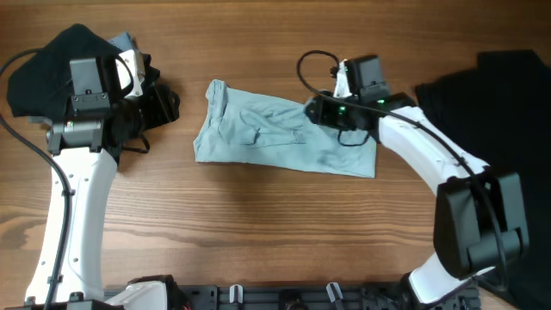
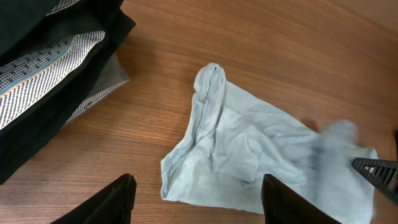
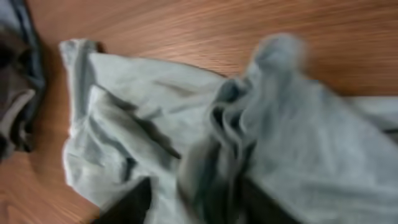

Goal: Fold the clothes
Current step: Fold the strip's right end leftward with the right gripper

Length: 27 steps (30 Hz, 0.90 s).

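Observation:
The pale blue T-shirt (image 1: 275, 133) lies crumpled in a rough rectangle at the table's middle; it also shows in the left wrist view (image 2: 249, 149) and the right wrist view (image 3: 124, 106). My right gripper (image 1: 315, 112) sits on its upper right part. Its fingers (image 3: 199, 208) stand apart with a blurred, raised bunch of the shirt between them. My left gripper (image 1: 165, 105) is open and empty (image 2: 196, 205) over bare wood, left of the shirt. Bundled black and grey garments (image 1: 52, 60) lie at the far left (image 2: 43, 62).
A black T-shirt (image 1: 508, 95) lies spread at the right edge, partly under the right arm's base. The right gripper's tip (image 2: 376, 169) shows at the right edge of the left wrist view. Bare wood runs along the front of the table (image 1: 258, 232).

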Each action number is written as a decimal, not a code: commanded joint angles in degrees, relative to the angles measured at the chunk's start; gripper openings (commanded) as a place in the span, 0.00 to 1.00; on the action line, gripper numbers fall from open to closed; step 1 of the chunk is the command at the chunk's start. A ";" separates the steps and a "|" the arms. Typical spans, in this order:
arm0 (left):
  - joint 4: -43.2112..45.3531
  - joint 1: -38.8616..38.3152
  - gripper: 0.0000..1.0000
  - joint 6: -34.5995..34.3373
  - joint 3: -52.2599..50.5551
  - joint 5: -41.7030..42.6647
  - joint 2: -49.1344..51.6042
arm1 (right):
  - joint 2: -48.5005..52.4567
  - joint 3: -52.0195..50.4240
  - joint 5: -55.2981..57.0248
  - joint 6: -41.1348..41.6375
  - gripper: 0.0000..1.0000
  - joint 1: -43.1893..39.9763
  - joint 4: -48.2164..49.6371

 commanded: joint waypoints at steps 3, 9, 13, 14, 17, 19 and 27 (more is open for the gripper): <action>0.00 0.42 0.65 -0.09 0.81 0.24 -0.50 | 0.79 0.63 -8.00 -2.03 0.82 0.07 -2.12; -1.38 0.42 0.65 -0.07 -0.35 0.07 0.15 | -0.52 0.63 -0.66 -2.97 0.45 -3.32 -11.93; -2.23 0.42 0.66 -0.04 -2.80 0.11 3.74 | -0.26 0.61 3.91 -4.00 0.10 -3.96 -13.68; -2.56 0.39 0.66 -0.04 -2.80 0.11 4.48 | -0.15 0.61 3.91 -4.00 0.09 -3.91 -13.46; -2.71 0.39 0.65 -0.07 -2.80 1.57 6.78 | 1.42 0.52 5.49 -1.40 0.04 -2.86 -13.00; -2.47 0.39 0.65 -0.07 -2.80 3.26 7.32 | 4.17 0.52 7.80 1.25 0.04 -1.81 -13.40; -2.34 0.39 0.70 0.96 -2.78 3.52 7.15 | 3.50 1.38 -30.01 -29.16 0.04 2.34 -7.34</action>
